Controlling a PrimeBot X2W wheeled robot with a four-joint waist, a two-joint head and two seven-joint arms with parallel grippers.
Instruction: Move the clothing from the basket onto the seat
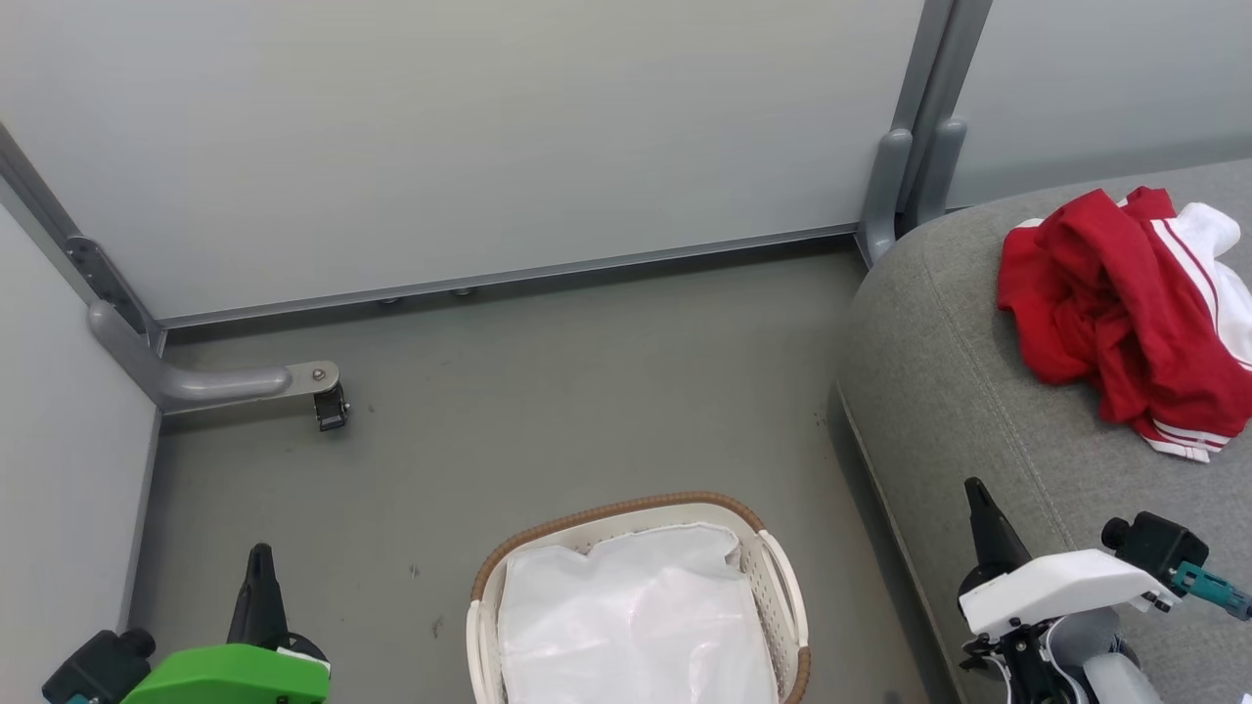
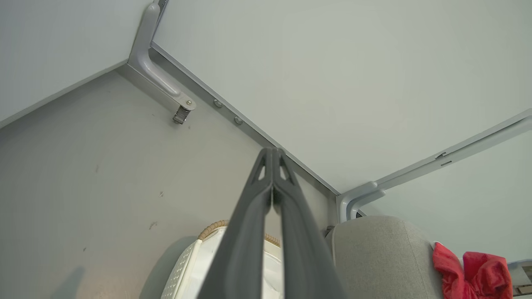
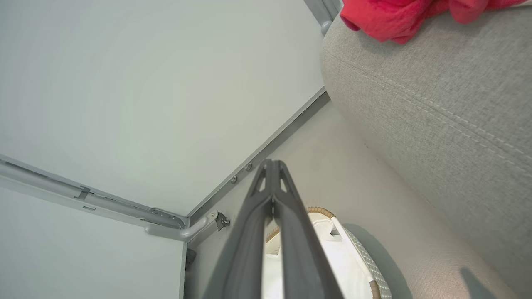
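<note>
The red clothing [image 1: 1125, 313] with white stripes lies crumpled on the grey seat [image 1: 959, 372] at the right; it also shows in the left wrist view [image 2: 474, 270] and the right wrist view [image 3: 399, 16]. The white basket [image 1: 782, 577] with its brown woven rim stands on the floor at bottom centre, holding a white liner [image 1: 636, 616]. My left gripper [image 1: 260, 562] is at the lower left, shut and empty, fingertips together [image 2: 272, 151]. My right gripper [image 1: 973, 494] is at the lower right over the seat's front edge, shut and empty [image 3: 272, 164].
Pale partition panels [image 1: 489, 127] wall off the back and left. A grey foot bracket with a caster [image 1: 328, 401] juts onto the floor at left, and two grey posts [image 1: 910, 176] stand beside the seat's far corner. Grey floor [image 1: 587, 391] lies between basket and panels.
</note>
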